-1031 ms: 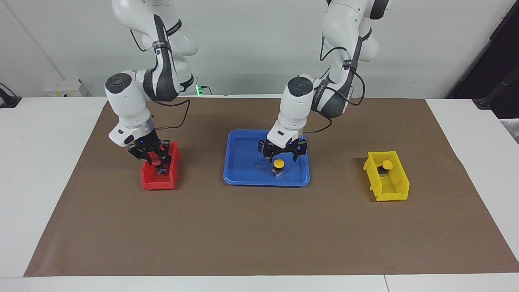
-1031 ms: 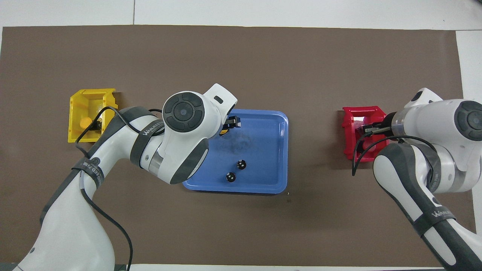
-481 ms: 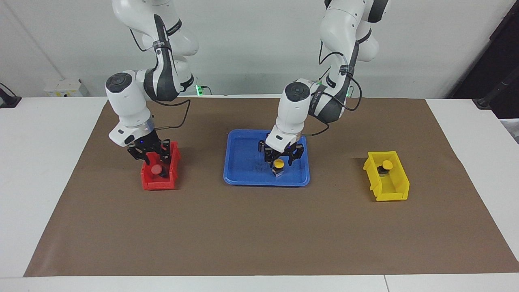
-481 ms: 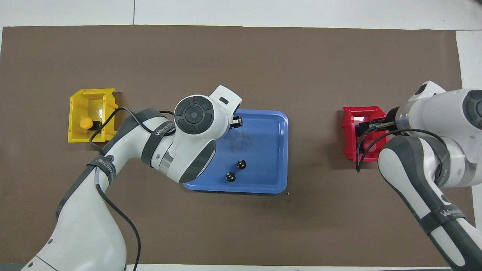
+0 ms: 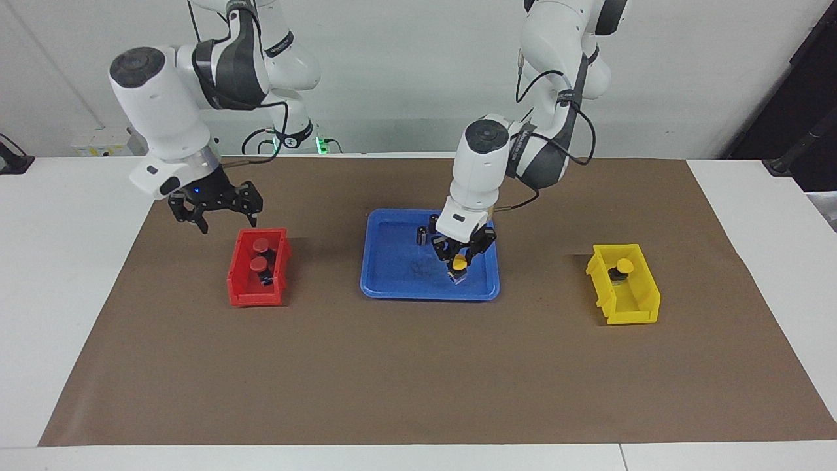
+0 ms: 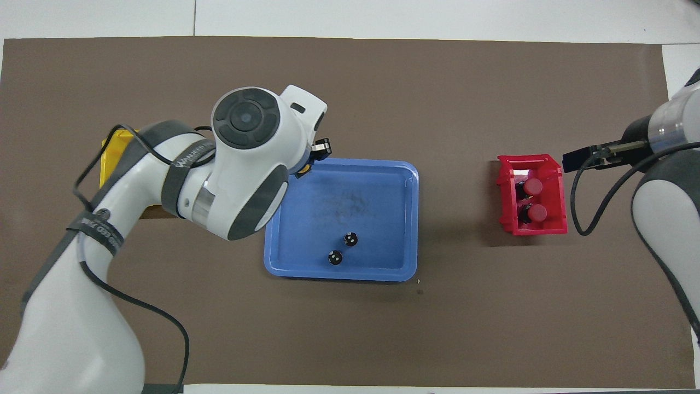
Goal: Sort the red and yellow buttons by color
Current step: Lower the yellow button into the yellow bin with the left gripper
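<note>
Left end effector (image 5: 460, 260) has just clamped the last yellow button (image 5: 460, 263) in the blue tray (image 5: 392, 288) mid-table. Right end effector (image 5: 216, 208) has let go and risen, open, over the red bin (image 5: 243, 296), which now holds both red buttons (image 5: 260, 254); one delivery remains.

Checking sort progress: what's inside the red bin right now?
Two red buttons lie in the red bin, one nearer the robots. Their dark bodies are partly hidden by the caps and bin wall.

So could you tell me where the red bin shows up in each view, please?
Facing view: the red bin sits toward the picture's left edge, below the open right gripper.
Overhead view: the red bin sits toward the picture's right edge.
Shared landmark: the blue tray mid-table.
</note>
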Controlling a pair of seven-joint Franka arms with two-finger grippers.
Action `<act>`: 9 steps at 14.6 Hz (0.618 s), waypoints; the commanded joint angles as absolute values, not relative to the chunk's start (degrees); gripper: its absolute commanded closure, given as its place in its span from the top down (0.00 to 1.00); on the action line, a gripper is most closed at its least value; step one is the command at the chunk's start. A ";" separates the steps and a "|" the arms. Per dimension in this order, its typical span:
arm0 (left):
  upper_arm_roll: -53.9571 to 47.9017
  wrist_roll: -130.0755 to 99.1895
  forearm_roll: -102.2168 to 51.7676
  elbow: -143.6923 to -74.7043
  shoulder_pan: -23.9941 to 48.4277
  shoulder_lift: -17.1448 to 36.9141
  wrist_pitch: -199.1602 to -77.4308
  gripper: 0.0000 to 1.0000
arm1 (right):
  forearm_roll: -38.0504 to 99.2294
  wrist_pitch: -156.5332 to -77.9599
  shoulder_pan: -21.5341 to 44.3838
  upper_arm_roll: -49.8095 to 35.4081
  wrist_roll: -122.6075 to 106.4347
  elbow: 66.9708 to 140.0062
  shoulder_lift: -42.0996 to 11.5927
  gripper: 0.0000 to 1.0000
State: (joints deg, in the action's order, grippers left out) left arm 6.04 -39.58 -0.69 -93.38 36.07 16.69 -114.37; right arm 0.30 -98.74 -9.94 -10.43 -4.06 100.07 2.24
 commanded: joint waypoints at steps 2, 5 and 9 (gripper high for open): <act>7.03 -23.94 -1.23 -93.08 23.33 13.89 -109.78 0.01 | 1.32 -90.19 -10.72 -10.46 -0.09 92.57 1.58 1.00; 6.77 -8.93 -3.41 -91.59 12.77 13.89 -106.80 0.01 | 0.27 -86.40 -11.51 -9.76 0.18 88.95 1.14 1.00; 7.12 12.88 -9.30 -94.56 4.32 12.57 -107.05 0.01 | 0.62 -84.20 -12.22 -6.07 -0.70 88.51 1.23 1.00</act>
State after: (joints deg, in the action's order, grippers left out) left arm 7.65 5.52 -6.34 -92.87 6.58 13.82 -107.76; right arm 0.23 -85.33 -11.57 -6.61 -0.27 89.92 2.30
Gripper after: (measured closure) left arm 0.590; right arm 0.000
